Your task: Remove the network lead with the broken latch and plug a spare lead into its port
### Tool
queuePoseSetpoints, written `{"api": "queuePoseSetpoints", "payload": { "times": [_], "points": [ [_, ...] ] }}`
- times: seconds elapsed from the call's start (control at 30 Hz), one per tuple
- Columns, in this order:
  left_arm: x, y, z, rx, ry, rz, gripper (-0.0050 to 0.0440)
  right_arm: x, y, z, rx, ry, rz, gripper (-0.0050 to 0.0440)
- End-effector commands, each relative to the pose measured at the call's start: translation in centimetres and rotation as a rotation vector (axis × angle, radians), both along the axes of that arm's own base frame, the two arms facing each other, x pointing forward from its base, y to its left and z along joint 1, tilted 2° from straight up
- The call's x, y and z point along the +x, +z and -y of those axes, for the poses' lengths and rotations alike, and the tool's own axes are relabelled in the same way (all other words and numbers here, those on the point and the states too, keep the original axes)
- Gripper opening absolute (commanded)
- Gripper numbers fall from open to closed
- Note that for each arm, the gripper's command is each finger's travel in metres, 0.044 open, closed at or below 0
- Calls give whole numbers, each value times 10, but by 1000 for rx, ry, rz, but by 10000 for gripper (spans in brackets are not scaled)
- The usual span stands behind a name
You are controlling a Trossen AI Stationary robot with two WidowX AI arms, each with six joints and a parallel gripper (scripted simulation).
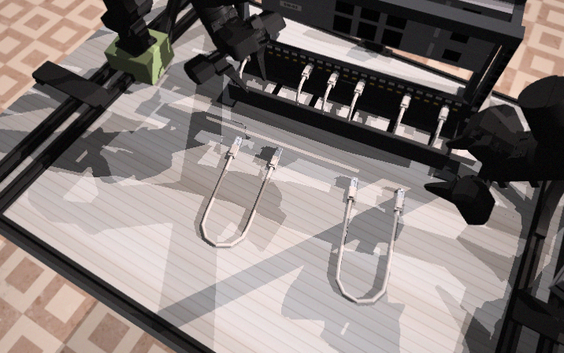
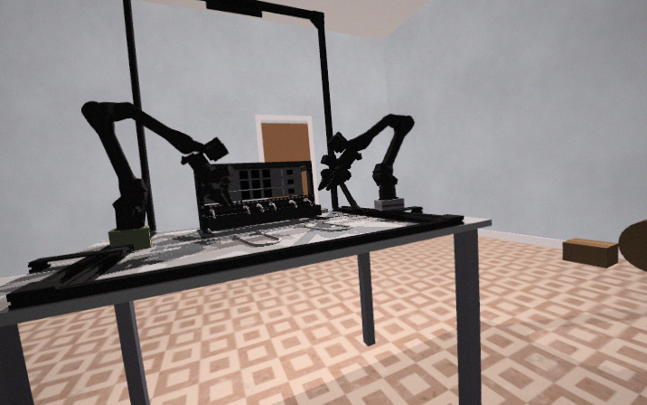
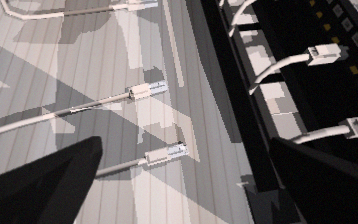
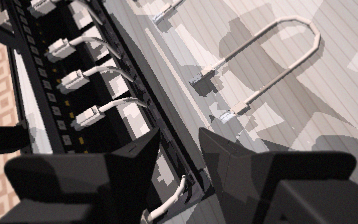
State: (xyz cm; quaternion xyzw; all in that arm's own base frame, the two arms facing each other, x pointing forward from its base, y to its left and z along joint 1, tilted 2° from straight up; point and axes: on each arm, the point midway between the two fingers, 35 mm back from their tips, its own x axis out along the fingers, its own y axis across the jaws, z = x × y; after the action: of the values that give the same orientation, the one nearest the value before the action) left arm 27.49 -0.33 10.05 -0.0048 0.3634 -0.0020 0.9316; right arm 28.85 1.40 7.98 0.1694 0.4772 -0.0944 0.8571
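Observation:
The black patch panel (image 1: pixel 353 98) stands at the back of the table with six pale leads. Five plugs sit in its ports, from one (image 1: pixel 306 70) to the last (image 1: pixel 443 112). The sixth lead (image 1: pixel 243 66) is at the panel's far left end. My right gripper (image 1: pixel 249 70) straddles that lead with its fingers partly closed but apart; in the right wrist view (image 4: pixel 180 137) its cable (image 4: pixel 167 200) shows below the fingers and its plug is hidden. My left gripper (image 1: pixel 443 166) is wide open and empty by the panel's other end. Two U-shaped spare leads (image 1: pixel 232 195) (image 1: pixel 365 241) lie on the table.
A rack frame with a switch unit (image 1: pixel 393 27) rises above and behind the panel. The right arm's green base (image 1: pixel 139 56) stands at the back corner. Black rails (image 1: pixel 62 120) run along the table's edges. In the left wrist view a spare plug (image 3: pixel 167 152) lies below the open fingers.

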Motion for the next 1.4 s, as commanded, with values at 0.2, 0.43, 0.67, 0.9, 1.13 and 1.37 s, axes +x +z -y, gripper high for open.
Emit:
{"api": "queuePoseSetpoints", "payload": {
  "times": [0.2,0.43,0.67,0.9,1.13,1.37],
  "points": [
    [0,0,0,0,0,0,440,-9,5,-7,125,-164,-148,176],
    [0,0,0,0,0,0,440,-9,5,-7,125,-164,-148,176],
    [0,0,0,0,0,0,440,-9,5,-7,125,-164,-148,176],
    [0,0,0,0,0,0,440,-17,10,-13,241,-321,-283,176],
    [0,0,0,0,0,0,440,-17,10,-13,241,-321,-283,176],
    [0,0,0,0,0,0,440,-26,15,-20,357,-475,-419,176]
  ]
}}
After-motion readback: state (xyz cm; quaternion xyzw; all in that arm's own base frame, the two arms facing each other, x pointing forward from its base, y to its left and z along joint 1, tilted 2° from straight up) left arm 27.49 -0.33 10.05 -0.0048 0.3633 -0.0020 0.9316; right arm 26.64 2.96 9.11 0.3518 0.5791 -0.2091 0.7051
